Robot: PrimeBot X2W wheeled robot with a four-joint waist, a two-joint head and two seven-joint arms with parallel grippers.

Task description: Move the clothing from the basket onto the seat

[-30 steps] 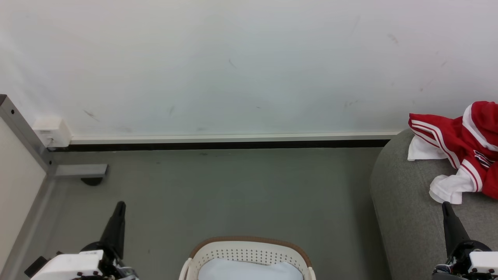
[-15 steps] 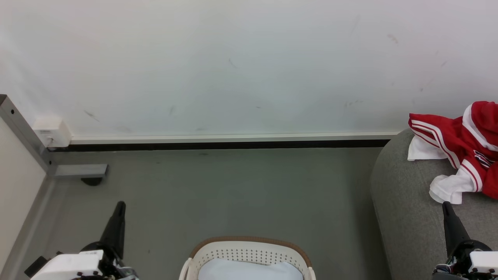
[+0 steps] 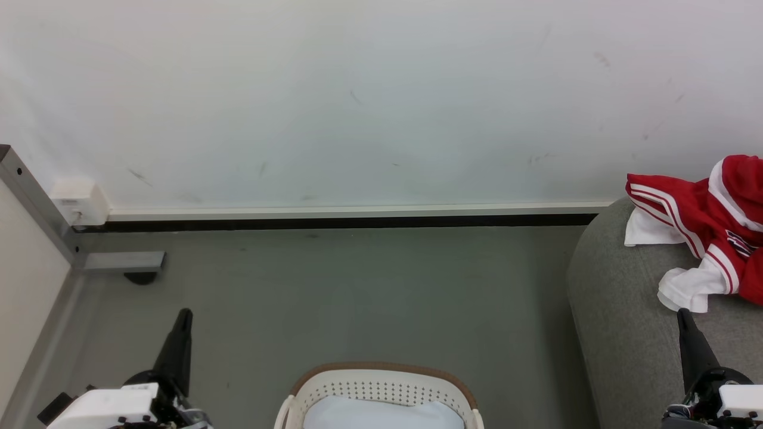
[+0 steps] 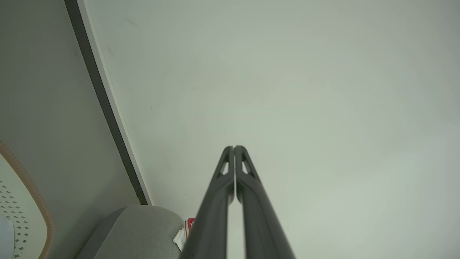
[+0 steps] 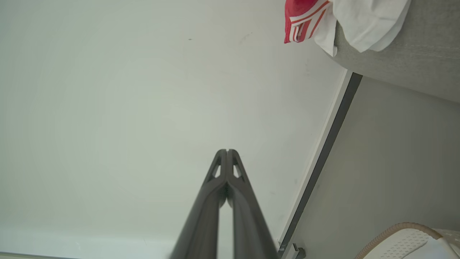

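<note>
You have both arms low at the near edge. The left gripper is over the grey floor on the left, and the right gripper is over the seat on the right. Each has its fingers pressed together, pinching nothing. The red and white clothing lies bunched on the seat at the far right, just beyond your right gripper's tip. The basket sits on the floor near you, between the grippers, with something pale inside.
</note>
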